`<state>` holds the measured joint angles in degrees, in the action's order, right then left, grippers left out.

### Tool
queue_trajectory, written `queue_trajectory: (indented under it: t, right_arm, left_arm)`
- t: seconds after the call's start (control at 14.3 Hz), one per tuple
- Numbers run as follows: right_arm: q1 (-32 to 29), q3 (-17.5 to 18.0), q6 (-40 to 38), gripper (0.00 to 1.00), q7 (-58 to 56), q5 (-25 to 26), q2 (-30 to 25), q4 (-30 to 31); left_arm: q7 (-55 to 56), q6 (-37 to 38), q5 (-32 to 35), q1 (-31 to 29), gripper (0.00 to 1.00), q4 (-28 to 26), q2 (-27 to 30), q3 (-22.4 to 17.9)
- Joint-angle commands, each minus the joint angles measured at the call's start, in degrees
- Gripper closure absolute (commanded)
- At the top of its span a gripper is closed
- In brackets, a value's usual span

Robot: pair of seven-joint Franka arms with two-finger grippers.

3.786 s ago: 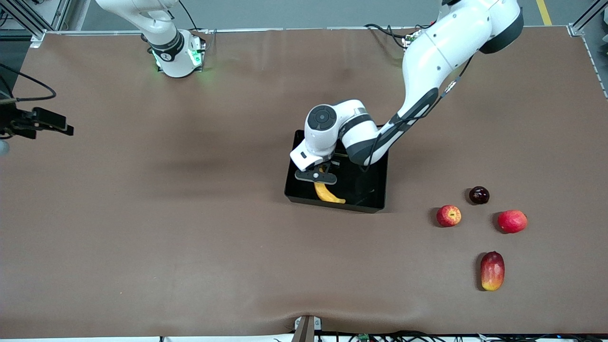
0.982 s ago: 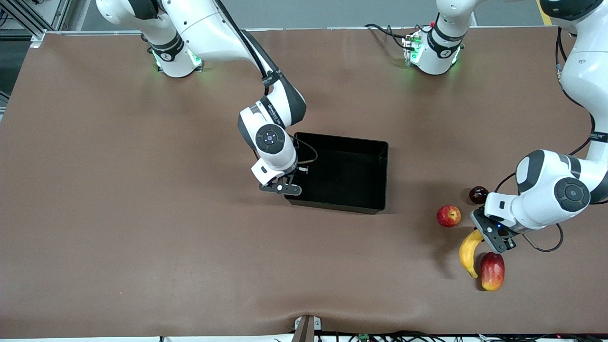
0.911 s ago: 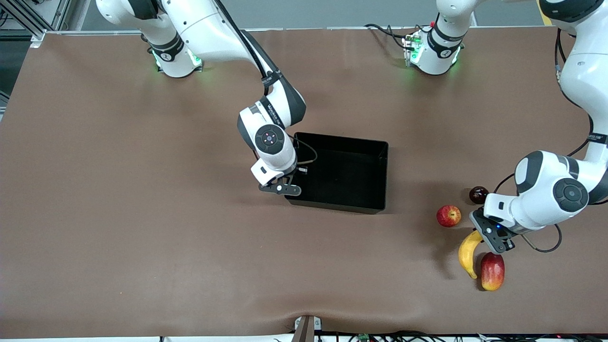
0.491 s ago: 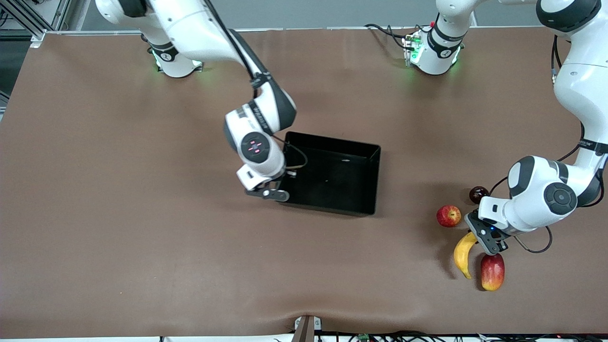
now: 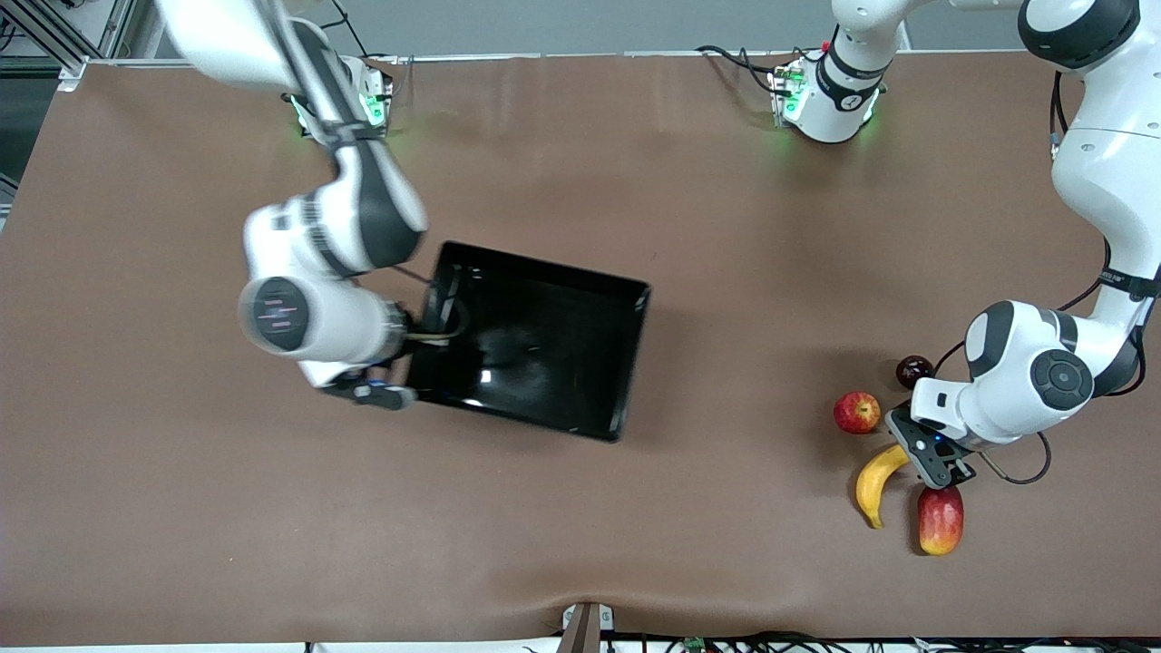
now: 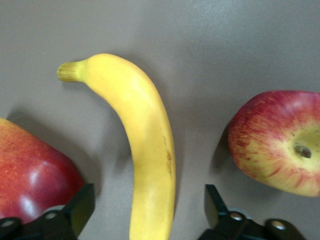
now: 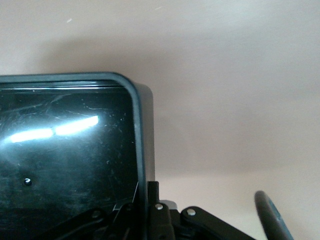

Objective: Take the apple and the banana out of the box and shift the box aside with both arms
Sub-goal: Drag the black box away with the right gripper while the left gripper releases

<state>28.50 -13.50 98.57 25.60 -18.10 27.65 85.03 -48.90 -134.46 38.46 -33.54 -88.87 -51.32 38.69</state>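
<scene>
My right gripper [image 5: 410, 365] is shut on the end wall of the black box [image 5: 535, 340] and holds it raised over the table's middle, toward the right arm's end. The right wrist view shows the box wall [image 7: 140, 150] between my right gripper's [image 7: 150, 202] jaws. My left gripper [image 5: 934, 453] is open, low over the yellow banana [image 5: 871, 485], which lies on the table. In the left wrist view the banana [image 6: 145, 150] lies between the fingers [image 6: 75, 210] with a gap on each side. The small red apple [image 5: 856, 412] sits beside it and also shows in the left wrist view [image 6: 280, 140].
A red-and-yellow mango-like fruit [image 5: 940, 519] lies close beside the banana, nearer the front camera, and shows in the left wrist view [image 6: 30, 175]. A dark plum [image 5: 914, 372] sits by the left arm's wrist. Brown cloth covers the table [image 5: 227, 508].
The right gripper has lifted the box and carried it toward the right arm's end. The left gripper and the banana have moved from the box to beside the other fruit.
</scene>
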Motion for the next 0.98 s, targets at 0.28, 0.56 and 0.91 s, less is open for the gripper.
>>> queue_trajectory:
  t: [0.28, 0.56, 0.91]
  right_arm:
    - [-16.3, 0.9, -8.2, 1.0, -17.0, 6.0, -6.0, 1.7]
    - [-26.3, 0.9, -7.6, 1.0, -30.0, 7.3, -7.6, 5.8]
    - [-38.2, 0.9, 3.9, 1.0, -46.0, 9.9, -7.7, 15.8]
  left_arm:
    - [1.0, 10.9, -10.5, -0.7, 0.0, 3.4, 7.0, 2.9]
    - [12.5, 21.0, -11.9, -0.7, 0.0, 5.8, 11.7, 6.4]
    - [34.5, 29.9, -12.0, 2.7, 0.0, 5.7, 18.3, 6.8]
